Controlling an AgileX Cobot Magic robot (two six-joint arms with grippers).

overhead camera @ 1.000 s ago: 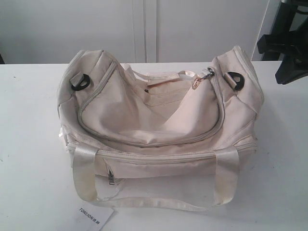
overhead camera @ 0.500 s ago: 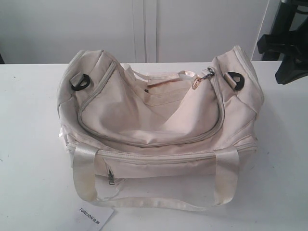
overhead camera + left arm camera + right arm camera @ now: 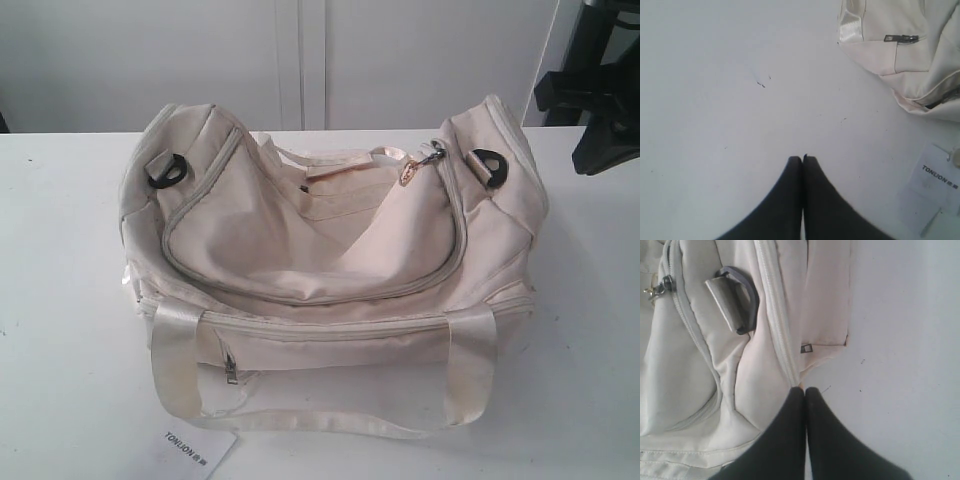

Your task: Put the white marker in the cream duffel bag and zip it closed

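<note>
The soft cream fabric duffel bag (image 3: 330,240) sits on the white table (image 3: 60,300), its curved zipper (image 3: 300,297) shut. Near it, the left end effector (image 3: 802,160) and right end effector (image 3: 801,390) are pinched closed, empty.

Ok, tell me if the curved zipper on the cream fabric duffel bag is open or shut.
Shut: the curved zipper lies joined along its visible length; no gap shows.

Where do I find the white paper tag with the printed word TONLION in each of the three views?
Exterior view: the white paper tag lies on the white table at the bottom edge, left of centre, before the cream fabric duffel bag.
Left wrist view: it lies on the table beside the bag's corner.
Right wrist view: not in it.
Shared landmark: the bag, in all three views.
</note>
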